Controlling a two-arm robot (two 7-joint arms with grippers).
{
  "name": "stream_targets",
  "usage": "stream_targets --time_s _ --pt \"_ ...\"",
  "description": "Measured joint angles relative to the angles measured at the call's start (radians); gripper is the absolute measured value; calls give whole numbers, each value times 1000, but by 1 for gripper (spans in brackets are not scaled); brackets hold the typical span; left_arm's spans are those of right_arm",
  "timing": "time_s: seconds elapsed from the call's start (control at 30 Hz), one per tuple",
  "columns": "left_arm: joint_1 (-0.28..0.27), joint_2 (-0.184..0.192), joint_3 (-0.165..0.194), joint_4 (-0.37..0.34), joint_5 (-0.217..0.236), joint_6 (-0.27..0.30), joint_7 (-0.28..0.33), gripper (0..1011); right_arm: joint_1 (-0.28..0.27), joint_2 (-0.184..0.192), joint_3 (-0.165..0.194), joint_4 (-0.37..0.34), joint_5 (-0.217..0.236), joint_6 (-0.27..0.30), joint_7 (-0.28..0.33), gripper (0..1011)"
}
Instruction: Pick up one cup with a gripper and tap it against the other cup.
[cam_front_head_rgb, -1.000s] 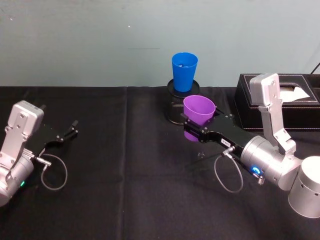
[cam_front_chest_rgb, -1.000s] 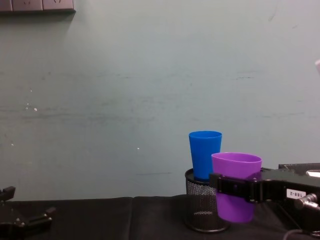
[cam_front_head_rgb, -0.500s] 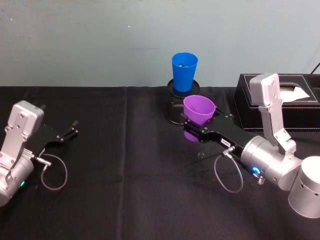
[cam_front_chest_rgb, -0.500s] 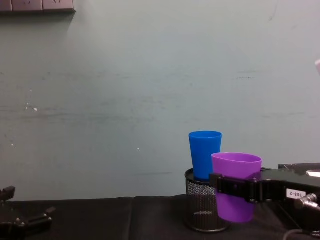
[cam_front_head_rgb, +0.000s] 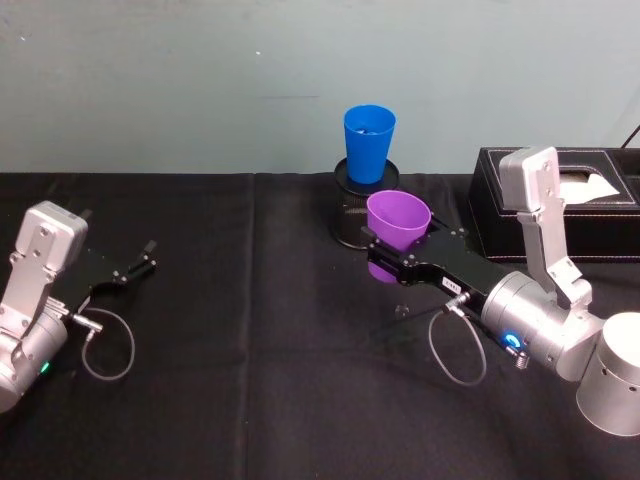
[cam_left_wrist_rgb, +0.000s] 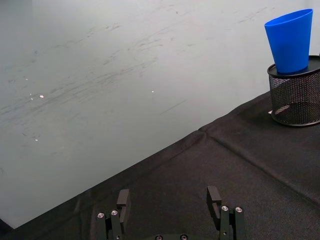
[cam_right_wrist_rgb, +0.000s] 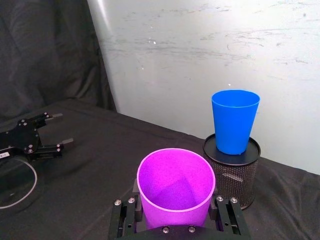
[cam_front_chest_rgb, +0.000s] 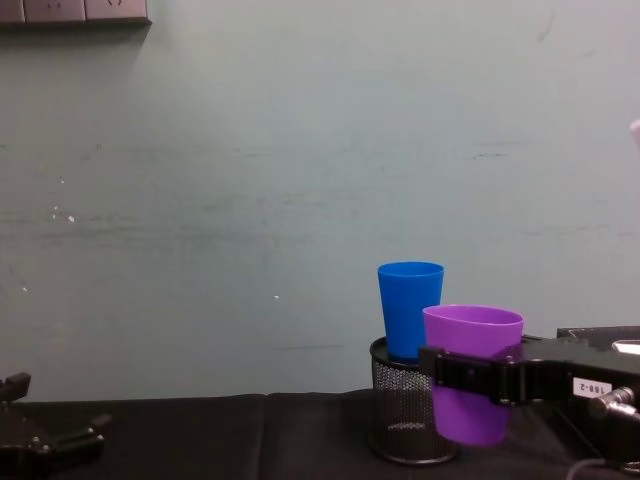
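The purple cup (cam_front_head_rgb: 398, 225) is a smooth, tapered plastic tumbler with a wide round rim. I am holding it upright and clear of the cloth, just in front of the mesh holder.

My right gripper (cam_front_head_rgb: 378, 250) is clamping the cup at mid-height, one flat black finger pressing on each side of its wall. A small white label is showing on the gripper body, and a blue ring light is glowing on the silver-grey arm behind it.

The blue cup (cam_front_head_rgb: 368, 143) is a glossy tumbler, also tapered, narrower than the purple one. It is standing upright at the top of the black mesh pen holder (cam_front_head_rgb: 345, 212), a round wire-mesh cylinder. The two cups are sitting near each other, with a gap showing between them.

My left gripper (cam_front_head_rgb: 148, 256) is idling far to the left, low over the cloth, its fingers spread apart and holding nothing.

A matte black tablecloth (cam_front_head_rgb: 250, 350) is covering the table. A black tissue box (cam_front_head_rgb: 600, 215) is standing at the right. A pale green wall (cam_front_head_rgb: 150, 80), scuffed and streaked, is closing the scene behind.
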Motion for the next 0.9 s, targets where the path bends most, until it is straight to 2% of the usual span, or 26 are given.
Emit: stream_targets --time_s 0.9 --pt "0 0 0 0 0 0 0 1000 0 0 0 0 0 0 0 715"
